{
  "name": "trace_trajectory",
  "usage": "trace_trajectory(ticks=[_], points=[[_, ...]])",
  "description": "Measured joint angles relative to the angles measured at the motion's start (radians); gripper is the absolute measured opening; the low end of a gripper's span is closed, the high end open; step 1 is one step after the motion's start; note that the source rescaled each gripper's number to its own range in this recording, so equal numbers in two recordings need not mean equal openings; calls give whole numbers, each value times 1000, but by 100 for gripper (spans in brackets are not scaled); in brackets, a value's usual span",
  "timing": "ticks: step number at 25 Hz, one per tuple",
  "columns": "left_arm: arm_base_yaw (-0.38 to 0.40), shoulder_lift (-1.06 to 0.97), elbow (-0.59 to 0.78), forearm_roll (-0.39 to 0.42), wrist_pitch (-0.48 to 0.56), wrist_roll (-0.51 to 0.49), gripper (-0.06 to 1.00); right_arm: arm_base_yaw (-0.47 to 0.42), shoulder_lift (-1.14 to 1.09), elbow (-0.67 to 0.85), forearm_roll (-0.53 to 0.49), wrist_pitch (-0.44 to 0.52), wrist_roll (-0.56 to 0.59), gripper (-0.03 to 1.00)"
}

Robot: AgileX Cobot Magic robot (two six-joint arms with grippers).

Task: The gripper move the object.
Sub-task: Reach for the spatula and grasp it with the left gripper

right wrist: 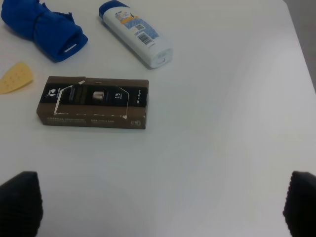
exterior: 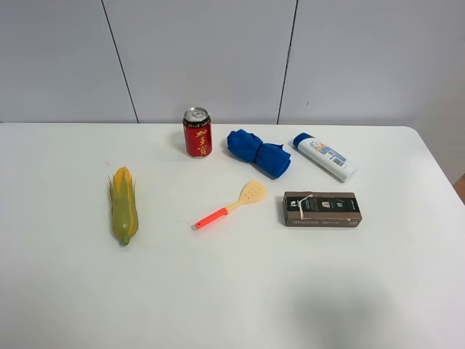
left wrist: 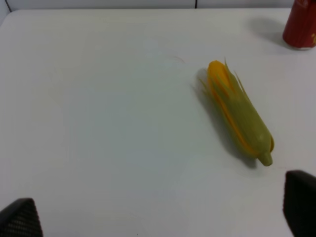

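The toy spatula (exterior: 231, 206) lies flat near the middle of the white table (exterior: 232, 291), its pale yellow perforated blade toward the back right and its red-orange handle toward the front left. Only its blade tip (right wrist: 16, 78) shows in the right wrist view. Neither arm shows in the exterior high view. The left gripper (left wrist: 158, 217) is open and empty, its fingertips (left wrist: 19, 217) above bare table near the corn cob (left wrist: 240, 114). The right gripper (right wrist: 158, 202) is open and empty, its fingertips (right wrist: 19, 197) above bare table in front of the brown box (right wrist: 94, 102).
A yellow-green corn cob (exterior: 123, 203) lies at the left. A red can (exterior: 197, 132), a blue cloth (exterior: 259, 153) and a white bottle (exterior: 325, 156) stand along the back. A brown box (exterior: 322, 209) lies right of the spatula.
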Motion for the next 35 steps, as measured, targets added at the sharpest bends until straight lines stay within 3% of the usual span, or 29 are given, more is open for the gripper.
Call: trace_trajectory(ticks=[35], points=[[0,0,0,0,0,0,100,0,0,0,0,0,0,100]])
